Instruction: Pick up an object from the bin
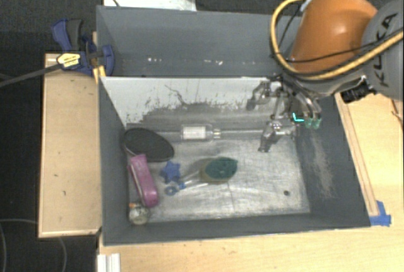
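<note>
Camera view: grey metal bin (328, 189) with a scuffed floor, gripper (260, 124) low at back right, fingers spread with nothing between them.
Clear small bottle (199, 132) lies on its side just left of the gripper. Black oval (148, 144), pink case (144, 179), blue toy (170, 171) and green-headed brush (214, 171) cluster front left. Floor at front right is bare. Arm lettering is cut off and unreadable.
</note>
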### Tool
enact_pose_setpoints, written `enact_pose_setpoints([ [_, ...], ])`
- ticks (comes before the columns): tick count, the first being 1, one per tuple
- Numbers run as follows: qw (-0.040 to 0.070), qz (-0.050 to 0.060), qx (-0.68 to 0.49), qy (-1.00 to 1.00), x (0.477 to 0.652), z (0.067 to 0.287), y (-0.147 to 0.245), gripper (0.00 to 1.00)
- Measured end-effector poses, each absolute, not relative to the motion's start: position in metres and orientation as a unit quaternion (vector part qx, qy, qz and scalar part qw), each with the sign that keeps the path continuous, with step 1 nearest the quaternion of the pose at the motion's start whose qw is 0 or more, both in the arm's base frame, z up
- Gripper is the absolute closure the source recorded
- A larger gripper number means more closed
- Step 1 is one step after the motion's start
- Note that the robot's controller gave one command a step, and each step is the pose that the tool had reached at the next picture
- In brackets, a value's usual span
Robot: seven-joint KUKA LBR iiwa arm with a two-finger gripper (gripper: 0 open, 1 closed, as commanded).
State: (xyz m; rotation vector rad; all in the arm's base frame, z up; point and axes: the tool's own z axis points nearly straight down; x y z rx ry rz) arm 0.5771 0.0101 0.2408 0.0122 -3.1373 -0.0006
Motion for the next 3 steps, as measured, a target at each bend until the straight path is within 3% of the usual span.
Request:
enact_pose_setpoints([
  [1,0.003,-0.001,-0.019,-1.0,0.543,0.095,0.049,0.0],
  [2,-0.002,-0.001,-0.021,-1.0,0.547,0.101,0.048,1.0],
  [3,-0.005,-0.001,-0.024,-1.0,0.543,0.254,0.043,1.0],
])
